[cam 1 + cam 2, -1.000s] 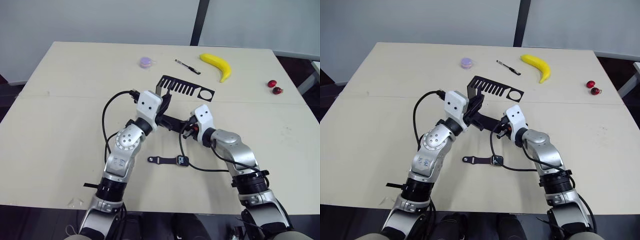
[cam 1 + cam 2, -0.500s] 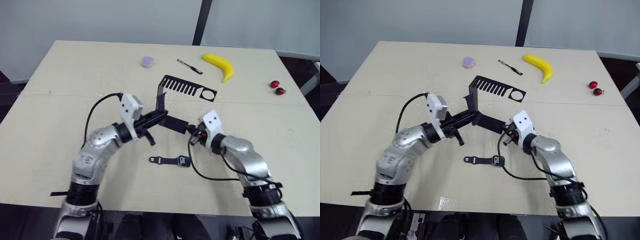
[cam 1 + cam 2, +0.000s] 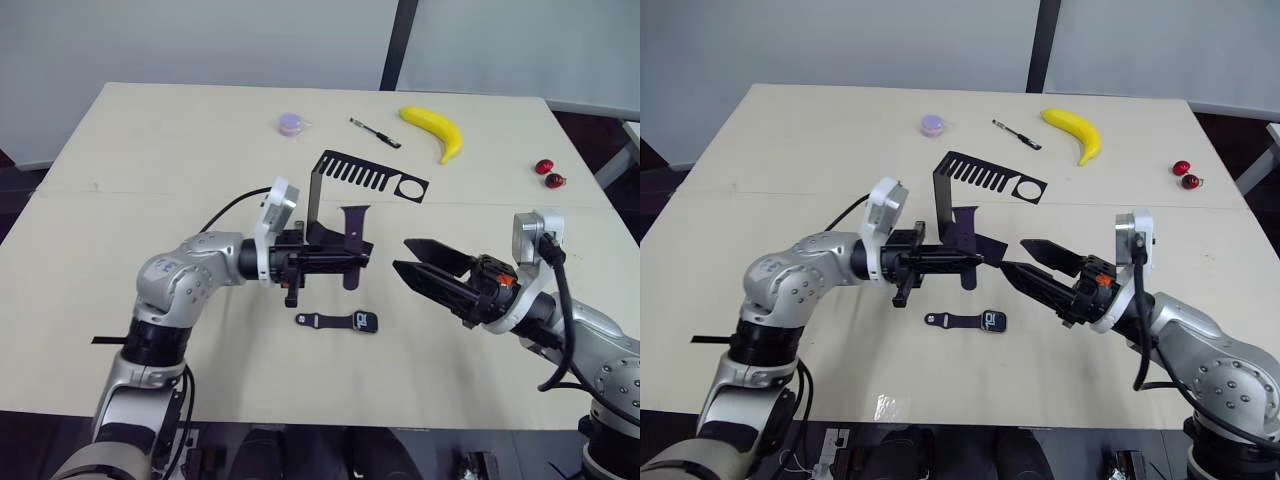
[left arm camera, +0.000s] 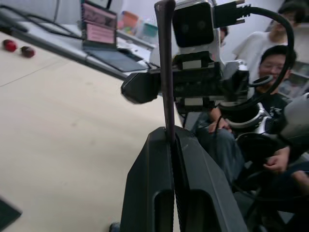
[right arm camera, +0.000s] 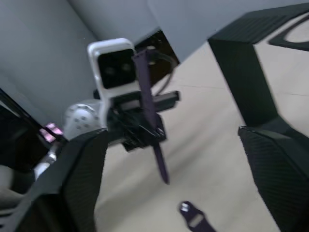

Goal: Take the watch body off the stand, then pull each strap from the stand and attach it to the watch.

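On the pale surface (image 3: 120,200) the watch body (image 3: 365,321) lies face up with one strap (image 3: 322,321) already joined, just in front of the stand (image 3: 340,190). The second strap (image 3: 354,228) is pinched upright in the left claw (image 3: 358,260), its fingers pressed together on the band (likely to present an end for fitting). The right claw (image 3: 420,263) faces it, spread wide and holding nothing, well placed to take over. Farther back lie a pen (image 3: 375,133), a banana (image 3: 435,131), a purple disc (image 3: 292,123) and red cherries (image 3: 549,174), none in the way.
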Controlling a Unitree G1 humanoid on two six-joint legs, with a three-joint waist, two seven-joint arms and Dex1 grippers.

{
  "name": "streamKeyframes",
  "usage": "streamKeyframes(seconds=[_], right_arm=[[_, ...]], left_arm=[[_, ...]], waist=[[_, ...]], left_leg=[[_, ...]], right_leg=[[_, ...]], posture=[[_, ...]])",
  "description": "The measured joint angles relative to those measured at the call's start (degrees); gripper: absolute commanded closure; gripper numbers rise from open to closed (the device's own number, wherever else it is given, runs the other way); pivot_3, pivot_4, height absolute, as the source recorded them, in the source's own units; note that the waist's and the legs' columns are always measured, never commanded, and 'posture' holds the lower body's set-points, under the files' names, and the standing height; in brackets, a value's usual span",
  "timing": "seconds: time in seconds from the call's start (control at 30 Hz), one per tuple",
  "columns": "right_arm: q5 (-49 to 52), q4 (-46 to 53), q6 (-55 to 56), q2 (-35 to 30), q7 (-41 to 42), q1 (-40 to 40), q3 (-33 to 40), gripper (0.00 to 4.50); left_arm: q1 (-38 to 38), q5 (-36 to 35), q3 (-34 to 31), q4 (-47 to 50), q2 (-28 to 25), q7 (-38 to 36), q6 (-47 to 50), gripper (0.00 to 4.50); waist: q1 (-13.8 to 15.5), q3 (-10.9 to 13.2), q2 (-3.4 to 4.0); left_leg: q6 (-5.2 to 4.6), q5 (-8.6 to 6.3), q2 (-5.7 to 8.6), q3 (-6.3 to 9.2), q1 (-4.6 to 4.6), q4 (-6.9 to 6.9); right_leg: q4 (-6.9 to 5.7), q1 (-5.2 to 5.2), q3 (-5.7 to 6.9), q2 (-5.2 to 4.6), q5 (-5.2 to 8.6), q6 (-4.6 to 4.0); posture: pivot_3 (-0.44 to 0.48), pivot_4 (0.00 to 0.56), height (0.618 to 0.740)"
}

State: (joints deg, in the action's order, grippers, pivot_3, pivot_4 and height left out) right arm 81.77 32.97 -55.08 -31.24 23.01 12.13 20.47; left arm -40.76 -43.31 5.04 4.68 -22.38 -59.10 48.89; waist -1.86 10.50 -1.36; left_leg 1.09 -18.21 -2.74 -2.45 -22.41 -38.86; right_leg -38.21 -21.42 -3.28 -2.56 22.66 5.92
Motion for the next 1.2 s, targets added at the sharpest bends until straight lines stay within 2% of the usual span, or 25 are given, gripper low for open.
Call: streamKeyframes(seconds=[0.07,0.2,0.3,0.4,1.13,1.2], right_arm=[[4.04,-0.07,1.23,0.51,-5.32,1.30,-1.65,0.10],[7.37,-0.11,3.75,2.49,-10.90,4.27,-5.56,0.10],[7.20,-0.10,5.12,2.14,-12.35,4.55,-6.83,0.95],[7.15,-0.10,6.20,2.02,-12.91,4.48,-7.08,2.37],[6.46,-0.09,9.14,-0.06,-12.56,3.93,-9.05,2.37],[6.46,-0.08,9.17,-0.05,-12.56,3.57,-9.12,2.93]], left_arm=[[-1.18,-0.11,0.64,-1.71,1.07,-0.75,0.50,4.50],[-2.94,0.48,2.94,-3.37,2.62,-2.39,0.30,4.50],[-3.51,0.52,2.92,-3.71,2.97,-2.80,0.31,4.50],[-3.54,0.57,2.91,-4.02,2.98,-3.22,0.31,4.50],[-3.25,0.66,2.81,-4.39,3.23,-3.07,0.71,4.50],[-2.66,0.66,2.81,-3.34,3.18,-3.09,0.69,4.50]], waist=[[-0.01,0.00,0.00],[0.06,0.00,0.00],[0.12,0.00,0.00],[0.14,0.00,0.00],[0.14,0.00,0.00],[0.12,0.00,0.00]], left_leg=[[0.00,0.00,-0.01,0.00,-0.02,-0.01],[0.00,0.00,-0.01,0.01,-0.04,-0.02],[0.00,0.00,-0.01,0.02,-0.08,-0.02],[0.00,0.00,-0.02,0.02,-0.08,-0.03],[0.00,0.00,-0.03,0.04,-0.09,-0.02],[0.00,0.00,-0.03,0.04,-0.09,-0.02]], right_leg=[[0.00,-0.04,0.00,0.01,0.00,0.00],[0.00,-0.05,0.00,0.00,0.00,0.00],[0.01,-0.06,0.01,-0.01,0.00,0.00],[0.02,-0.06,0.01,-0.02,0.00,0.00],[0.03,-0.07,0.01,-0.01,0.00,0.00],[0.04,-0.07,0.01,-0.01,0.00,0.00]], posture=[[0.000,0.150,0.740],[0.000,0.150,0.740],[0.000,0.150,0.740],[0.000,0.150,0.740],[0.000,0.150,0.740],[0.000,0.150,0.740]])
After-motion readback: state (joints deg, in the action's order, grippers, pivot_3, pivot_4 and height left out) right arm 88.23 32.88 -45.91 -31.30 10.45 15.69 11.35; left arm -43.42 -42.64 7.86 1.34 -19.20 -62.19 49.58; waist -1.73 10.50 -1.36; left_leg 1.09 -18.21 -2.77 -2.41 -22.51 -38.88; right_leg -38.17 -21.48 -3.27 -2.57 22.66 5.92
